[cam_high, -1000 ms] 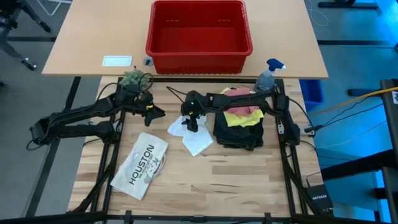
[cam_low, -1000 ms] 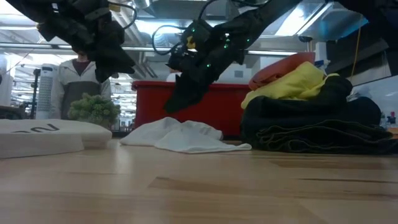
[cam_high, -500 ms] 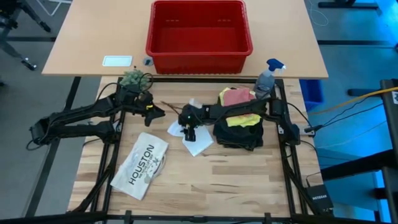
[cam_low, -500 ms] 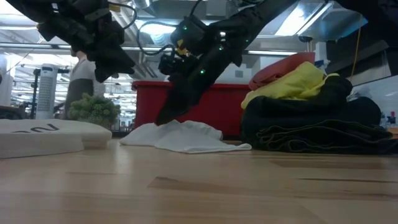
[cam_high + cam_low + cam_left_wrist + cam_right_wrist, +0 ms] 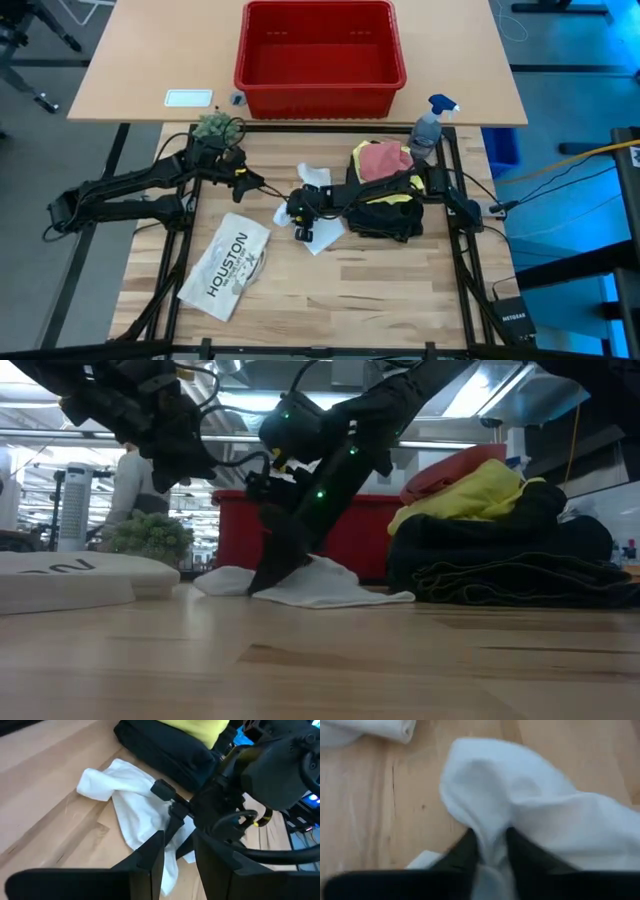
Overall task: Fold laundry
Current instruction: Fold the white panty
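The white cloth (image 5: 320, 238) lies crumpled on the wooden table, left of the pile. My right gripper (image 5: 304, 225) has come down on it, slanting, and is closing on a ridge of it (image 5: 487, 845). The pile holds the black trousers (image 5: 385, 215) at the bottom, the yellow T-shirt (image 5: 398, 195) on them, and the pink cloth (image 5: 380, 158) on top. My left gripper (image 5: 255, 184) hangs above the table left of the white cloth, open and with nothing in it (image 5: 177, 855). My right gripper is closing its two fingers on a raised fold of the white cloth (image 5: 489, 827). It comes from above, slanting down toward the table's left. The cloth (image 5: 340, 588) lies slack on the table around the fingers.
A red basket (image 5: 320, 45) stands on the far table. A spray bottle (image 5: 430, 122) is beside the pile, and a small plant (image 5: 212, 125) at the far left corner. The flat white "HOUSTON" item (image 5: 228, 262) lies near left. Bare wood shows along the near edge.
My right gripper has sunk from above the white cloth onto it, shifting toward the table's near edge and tipping steeper. The arm has swung toward the near edge but still crosses the pile, so more of the pink cloth shows. The cloth's far end now shows behind the arm.
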Controlling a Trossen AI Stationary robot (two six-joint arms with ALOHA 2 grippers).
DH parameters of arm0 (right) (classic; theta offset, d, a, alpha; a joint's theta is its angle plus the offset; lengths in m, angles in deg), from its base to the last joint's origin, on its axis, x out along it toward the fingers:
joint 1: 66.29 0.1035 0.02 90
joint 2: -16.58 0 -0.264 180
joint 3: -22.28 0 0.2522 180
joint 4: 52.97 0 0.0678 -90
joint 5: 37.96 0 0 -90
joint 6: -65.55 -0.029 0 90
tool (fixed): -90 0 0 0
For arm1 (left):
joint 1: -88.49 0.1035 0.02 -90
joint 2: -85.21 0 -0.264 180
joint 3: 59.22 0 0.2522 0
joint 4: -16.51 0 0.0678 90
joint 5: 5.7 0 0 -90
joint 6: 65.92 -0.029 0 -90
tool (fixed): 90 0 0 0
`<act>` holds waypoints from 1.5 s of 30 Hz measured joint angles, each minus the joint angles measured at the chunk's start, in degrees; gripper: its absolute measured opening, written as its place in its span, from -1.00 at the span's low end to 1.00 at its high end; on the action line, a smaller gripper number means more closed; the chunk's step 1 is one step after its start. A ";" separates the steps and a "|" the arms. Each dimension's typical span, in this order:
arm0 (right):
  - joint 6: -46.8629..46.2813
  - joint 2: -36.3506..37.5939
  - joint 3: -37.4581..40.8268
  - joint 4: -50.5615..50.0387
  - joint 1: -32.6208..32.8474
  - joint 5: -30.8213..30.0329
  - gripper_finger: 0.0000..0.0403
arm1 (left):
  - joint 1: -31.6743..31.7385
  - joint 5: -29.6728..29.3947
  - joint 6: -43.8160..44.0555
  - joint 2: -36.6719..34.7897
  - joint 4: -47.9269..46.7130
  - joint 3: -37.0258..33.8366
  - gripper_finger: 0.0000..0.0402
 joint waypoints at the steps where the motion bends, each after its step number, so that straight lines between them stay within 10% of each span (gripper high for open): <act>1: -1.45 0.23 -0.05 -0.02 -0.39 1.21 -0.63 | 0.00 -0.08 0.00 0.00 0.24 0.00 -0.51; 4: -4.05 1.12 -1.78 -1.50 -2.19 8.01 -0.92 | 0.04 -0.38 0.01 0.00 1.00 0.00 -0.51; 21: -3.16 15.46 -37.62 -18.49 -13.91 50.51 -0.99 | 0.00 2.19 -6.57 -9.62 17.32 5.48 -0.51; 45: -4.31 15.20 -44.92 -20.68 -16.38 36.28 -1.00 | -2.69 10.19 -4.73 -8.44 6.01 5.57 -0.51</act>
